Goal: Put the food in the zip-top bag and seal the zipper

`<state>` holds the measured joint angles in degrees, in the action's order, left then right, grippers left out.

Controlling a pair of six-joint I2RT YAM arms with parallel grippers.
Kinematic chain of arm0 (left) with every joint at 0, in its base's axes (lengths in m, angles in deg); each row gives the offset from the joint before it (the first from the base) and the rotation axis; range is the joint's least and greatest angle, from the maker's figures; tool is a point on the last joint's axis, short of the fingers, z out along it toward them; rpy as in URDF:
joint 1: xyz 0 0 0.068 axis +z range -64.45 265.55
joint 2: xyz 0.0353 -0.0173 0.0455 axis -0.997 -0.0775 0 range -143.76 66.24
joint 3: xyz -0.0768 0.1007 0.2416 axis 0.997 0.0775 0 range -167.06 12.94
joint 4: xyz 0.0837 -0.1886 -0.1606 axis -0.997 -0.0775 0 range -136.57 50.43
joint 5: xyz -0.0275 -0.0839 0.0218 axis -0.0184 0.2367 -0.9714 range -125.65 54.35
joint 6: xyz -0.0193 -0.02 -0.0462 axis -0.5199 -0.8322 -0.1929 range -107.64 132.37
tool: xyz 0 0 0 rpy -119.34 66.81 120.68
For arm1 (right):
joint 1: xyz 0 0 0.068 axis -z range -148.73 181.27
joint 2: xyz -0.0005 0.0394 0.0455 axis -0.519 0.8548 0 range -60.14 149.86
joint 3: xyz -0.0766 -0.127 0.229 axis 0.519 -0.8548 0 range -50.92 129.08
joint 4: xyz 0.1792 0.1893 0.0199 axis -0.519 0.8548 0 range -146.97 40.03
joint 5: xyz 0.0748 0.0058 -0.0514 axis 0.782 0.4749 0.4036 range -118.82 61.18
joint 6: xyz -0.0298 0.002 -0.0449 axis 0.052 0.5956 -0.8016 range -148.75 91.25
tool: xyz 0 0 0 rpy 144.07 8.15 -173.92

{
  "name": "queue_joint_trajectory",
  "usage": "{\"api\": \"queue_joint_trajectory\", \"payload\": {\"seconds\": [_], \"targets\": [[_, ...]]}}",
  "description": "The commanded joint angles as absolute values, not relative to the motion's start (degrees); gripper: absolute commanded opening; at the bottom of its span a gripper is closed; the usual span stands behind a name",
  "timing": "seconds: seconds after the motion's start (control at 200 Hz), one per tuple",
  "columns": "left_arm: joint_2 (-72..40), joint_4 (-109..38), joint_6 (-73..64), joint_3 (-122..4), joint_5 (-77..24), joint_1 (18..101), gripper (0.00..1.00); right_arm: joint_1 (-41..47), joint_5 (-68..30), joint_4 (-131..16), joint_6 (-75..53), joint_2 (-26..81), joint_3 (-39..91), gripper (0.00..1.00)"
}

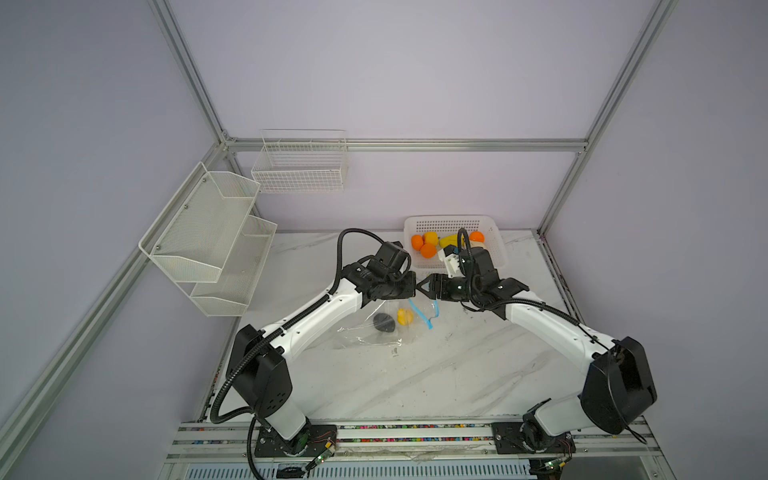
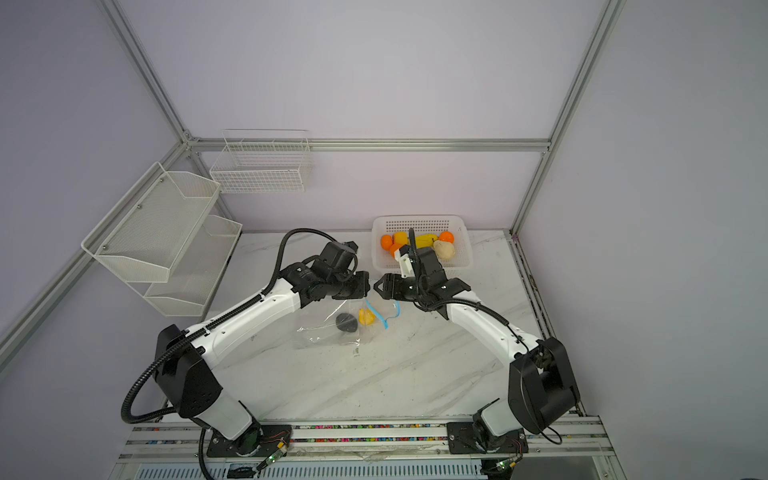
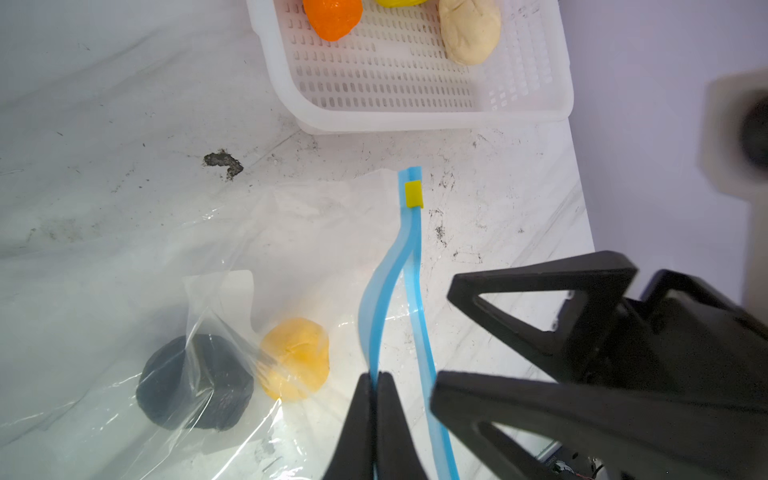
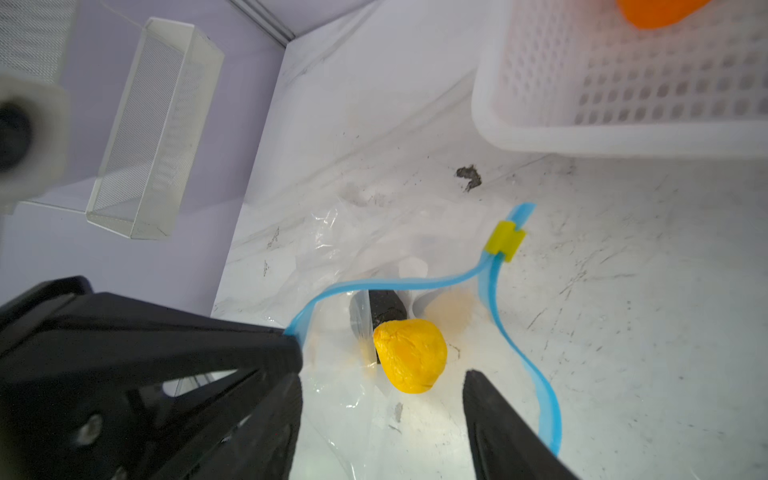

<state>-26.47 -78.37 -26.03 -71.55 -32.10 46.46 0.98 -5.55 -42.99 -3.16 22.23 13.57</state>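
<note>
walls (image 1: pixel 415 83): lilac, plain, enclosing on three sides | frame (image 1: pixel 407 144): aluminium, running along edges | worktop (image 1: pixel 415 382): white marbled, showing scuffs | mesh rack (image 1: pixel 208 241): hanging left | wire basket (image 1: pixel 299 166): hanging at back | light: falling evenly

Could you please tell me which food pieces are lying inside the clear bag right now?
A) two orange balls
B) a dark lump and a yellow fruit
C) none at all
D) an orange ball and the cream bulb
B: in the left wrist view the dark lump and a yellow fruit show through the clear film of the bag.
</note>
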Motion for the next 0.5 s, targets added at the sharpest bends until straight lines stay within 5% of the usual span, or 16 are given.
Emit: {"api": "queue_joint_trajectory", "payload": {"seconds": [0.0,0.34,0.5], "targets": [[-23.5,-77.9,-25.6,-73.3,-33.1,46.3,0.0,0.9,-12.1,-37.3,-4.2,19.9,12.2,0.65],[-23.2,-78.2,-25.3,-73.4,-33.0,46.3,0.0,2.6,-11.5,-40.3,-1.0,21.3,6.2,0.64],[-22.9,-78.2,-25.3,-73.2,-33.3,46.3,0.0,2.7,-7.1,-44.1,0.5,22.8,3.4,0.54]]}}
